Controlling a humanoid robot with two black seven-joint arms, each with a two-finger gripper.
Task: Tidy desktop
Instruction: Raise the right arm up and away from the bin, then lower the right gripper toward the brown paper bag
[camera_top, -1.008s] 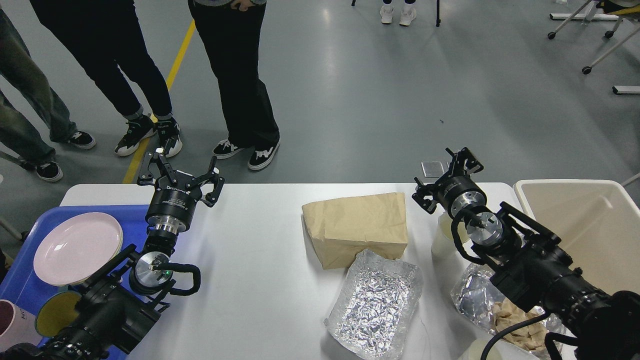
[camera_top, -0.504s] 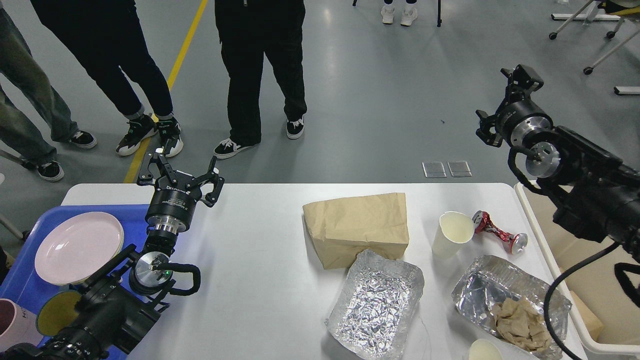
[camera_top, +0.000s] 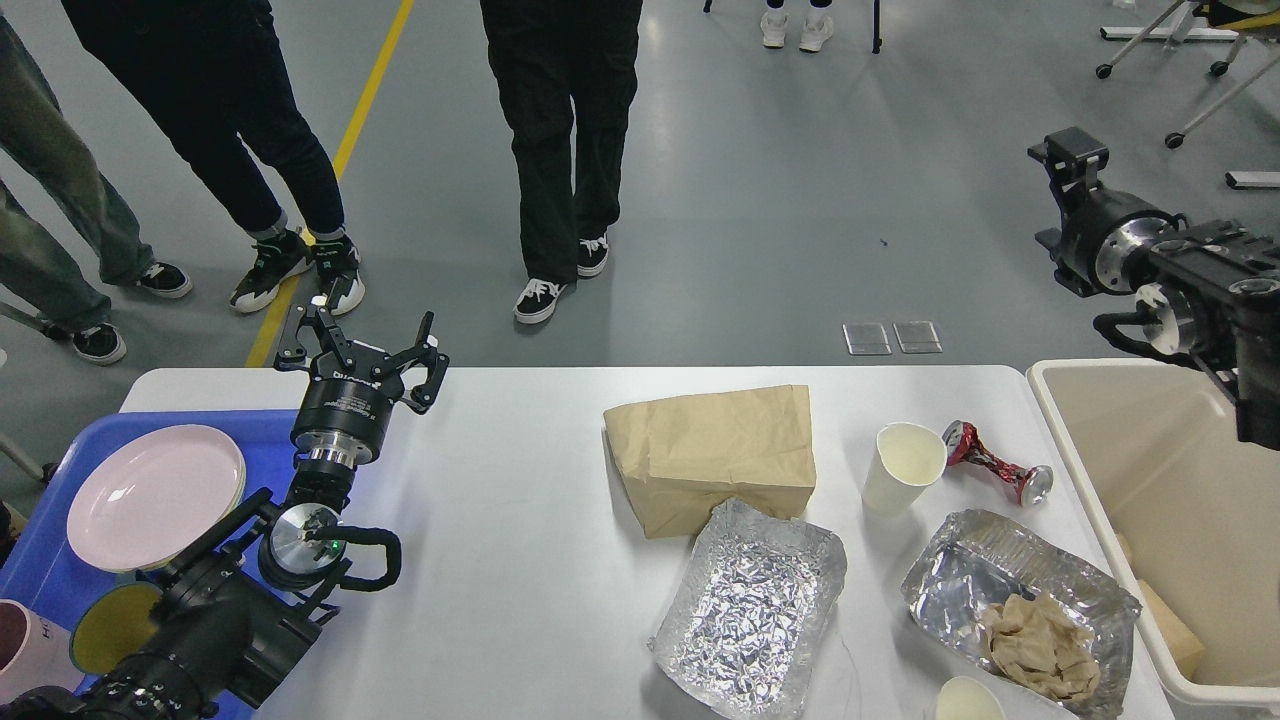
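The big white desk (camera_top: 520, 560) fills the low middle of the view, from the blue tray (camera_top: 45, 560) on the left to the beige bin (camera_top: 1130, 440) on the right. The bin stands just beside the desk's right edge, with a tan block (camera_top: 1170, 630) inside it. The tray lies on the desk's left end and holds a pink plate (camera_top: 155, 495), a yellow bowl (camera_top: 115, 625) and a pale mug (camera_top: 25, 650).

A brown paper bag (camera_top: 715, 450) lies flat near the middle of the desk. A crinkly foil tray (camera_top: 750, 605) touches the bag's near edge. A second foil tray (camera_top: 1020, 600) lies to the right, with crumpled brown paper (camera_top: 1040, 645) in it. A white paper cup (camera_top: 905, 465) stands upright between the bag and a crushed red can (camera_top: 995, 465), which lies on its side. The top of another cup (camera_top: 965, 700) shows at the bottom edge.

The left gripper (camera_top: 360, 350) hangs over the far left edge of the desk, just beside the blue tray. Its fingers (camera_top: 430, 365) are spread wide and hold nothing.

The right gripper (camera_top: 1070, 160) is up high, off past the desk's far right corner and above the bin, well apart from the desk. It looks dark and is turned away, so I cannot tell if its fingers are wide or narrow.
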